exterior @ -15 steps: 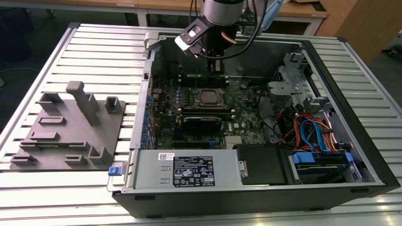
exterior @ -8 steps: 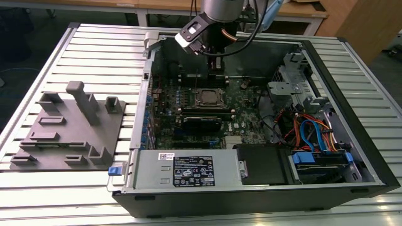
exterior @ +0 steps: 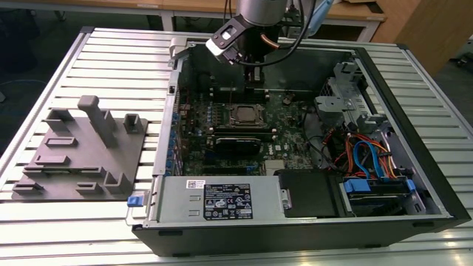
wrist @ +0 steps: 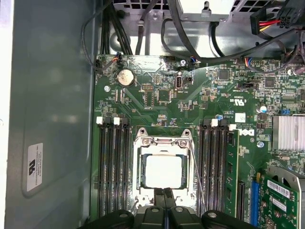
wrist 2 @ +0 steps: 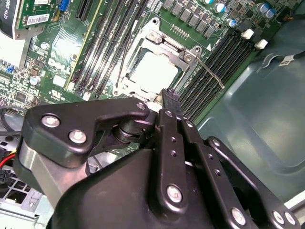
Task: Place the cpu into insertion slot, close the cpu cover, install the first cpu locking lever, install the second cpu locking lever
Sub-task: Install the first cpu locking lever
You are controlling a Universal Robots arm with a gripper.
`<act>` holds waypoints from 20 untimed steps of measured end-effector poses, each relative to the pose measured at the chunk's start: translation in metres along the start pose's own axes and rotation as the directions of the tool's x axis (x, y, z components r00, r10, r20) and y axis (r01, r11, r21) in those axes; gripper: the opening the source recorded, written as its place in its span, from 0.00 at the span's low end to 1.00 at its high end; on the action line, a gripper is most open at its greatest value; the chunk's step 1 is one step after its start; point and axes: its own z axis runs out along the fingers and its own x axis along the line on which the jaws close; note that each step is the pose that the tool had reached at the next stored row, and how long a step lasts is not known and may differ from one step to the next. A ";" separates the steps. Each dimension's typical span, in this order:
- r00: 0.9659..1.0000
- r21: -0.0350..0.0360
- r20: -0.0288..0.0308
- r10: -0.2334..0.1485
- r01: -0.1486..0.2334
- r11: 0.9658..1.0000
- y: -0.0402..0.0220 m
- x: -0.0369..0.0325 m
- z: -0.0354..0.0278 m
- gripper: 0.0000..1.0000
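The cpu (wrist: 163, 171) (wrist 2: 152, 71) lies flat in the insertion slot (exterior: 244, 114) on the green motherboard, its pale metal top showing. The cpu cover (wrist: 163, 140) (wrist 2: 164, 40), a silvery frame, lies down around it. One thin wire locking lever (wrist: 196, 167) (wrist 2: 209, 71) angles away from the socket across the black memory slots. A second lever (wrist 2: 122, 59) runs along the opposite side of the frame. My gripper (wrist: 164, 198) (wrist 2: 169, 98) (exterior: 251, 75) hangs just above the socket's edge, shut, with nothing between its fingers.
The open computer case (exterior: 414, 72) has tall walls around the board. Black memory slots (wrist: 112, 167) flank the socket on both sides. Cables (wrist: 190, 43) and a power supply (exterior: 221, 202) sit nearby. A grey fixture plate (exterior: 81, 155) lies at the exterior view's left.
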 end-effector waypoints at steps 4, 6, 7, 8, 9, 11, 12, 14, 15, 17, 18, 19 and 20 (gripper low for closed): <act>1.000 0.001 0.000 -0.022 0.022 1.000 0.0000 0.0000 0.0000 0.10; 0.999 0.001 0.000 -0.040 0.040 0.999 0.0000 -0.0001 -0.0001 0.10; 0.999 0.001 0.000 -0.052 0.052 0.999 0.0000 -0.0001 0.0000 0.10; 0.998 0.001 0.000 -0.065 0.065 0.998 0.0000 0.0000 0.0000 0.10; 0.997 0.002 0.000 -0.078 0.078 0.997 0.0000 0.0000 0.0000 0.10; 0.995 0.002 0.000 -0.103 0.103 0.995 0.0000 0.0000 0.0000 0.10; 0.994 0.002 0.000 -0.113 0.113 0.994 0.0000 -0.0001 0.0000 0.10; 0.993 0.003 0.000 -0.120 0.120 0.993 0.0000 0.0000 0.0000 0.10; 0.993 0.003 0.000 -0.121 0.121 0.993 0.0000 0.0000 0.0000 0.10; 0.993 0.003 0.000 -0.121 0.121 0.993 0.0000 0.0000 0.0000 0.10; 0.993 0.003 0.000 -0.121 0.121 0.993 0.0000 0.0000 0.0000 0.10; 0.993 0.003 0.000 -0.121 0.121 0.993 0.0000 0.0000 0.0000 0.10; 0.993 0.003 0.000 -0.121 0.121 0.993 0.0000 0.0000 0.0000 0.10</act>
